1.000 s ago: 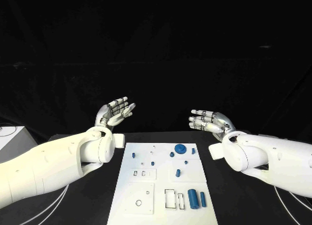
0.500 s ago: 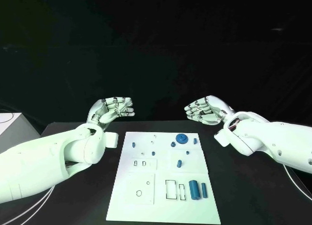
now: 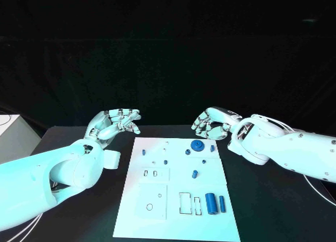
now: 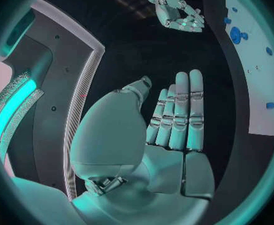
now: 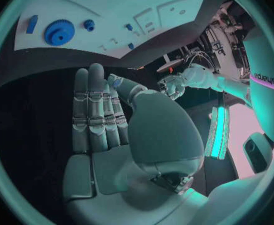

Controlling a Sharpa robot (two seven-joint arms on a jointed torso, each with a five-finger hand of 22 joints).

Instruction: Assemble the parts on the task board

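Both the left hand (image 3: 113, 123) and right hand (image 3: 214, 122) are held empty, fingers loosely apart, above the counter (image 3: 255, 201). The task board (image 3: 175, 212) lies centre-frame, parts (image 3: 209, 201) untouched, presumably awaiting pickup.

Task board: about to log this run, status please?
Left hand and right hand raised beyond the task board, fingers curled, holding nothing. Blue parts untouched. Nothing in the way.

Count on the worktop (image 3: 80, 136)

One task board (image 3: 175, 222); one blue gear (image 3: 198, 145); two blue cylinders (image 3: 210, 204) at 5 o'clock; several small blue pegs (image 3: 194, 174); two robot hands (image 3: 113, 123).
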